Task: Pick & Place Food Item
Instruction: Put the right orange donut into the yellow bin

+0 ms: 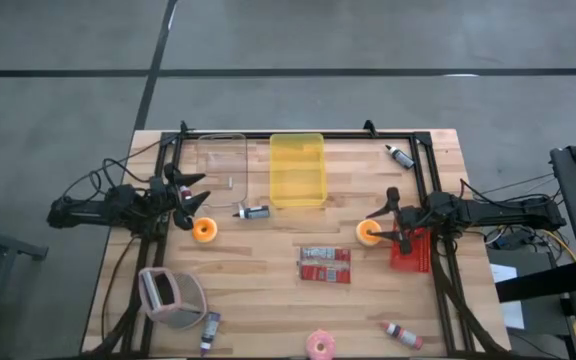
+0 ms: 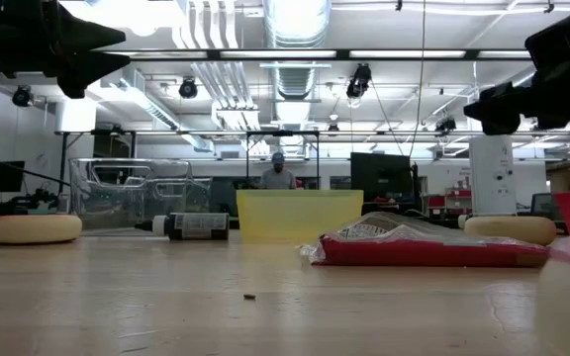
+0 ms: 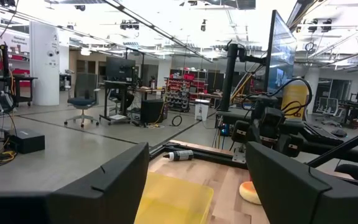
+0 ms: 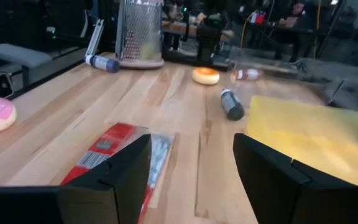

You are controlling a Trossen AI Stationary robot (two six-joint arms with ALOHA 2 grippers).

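Observation:
An orange donut (image 1: 204, 229) lies on the table near my left gripper (image 1: 200, 190), which is open, empty and raised above the table; the left wrist view shows its fingers wide apart (image 3: 197, 186). A second orange donut (image 1: 368, 232) lies just below and beside my right gripper (image 1: 380, 222), which is open, empty and also held high (image 4: 191, 180). A yellow bin (image 1: 297, 168) stands at the far middle. In the low view both donuts (image 2: 36, 228) (image 2: 511, 229) rest flat on the wood.
A clear bin (image 1: 223, 160) stands left of the yellow one. Red packets (image 1: 325, 265) lie mid-table and a red basket (image 1: 410, 250) under the right arm. A pink donut (image 1: 320, 345), a grater (image 1: 171, 297) and several small bottles (image 1: 253, 211) lie about.

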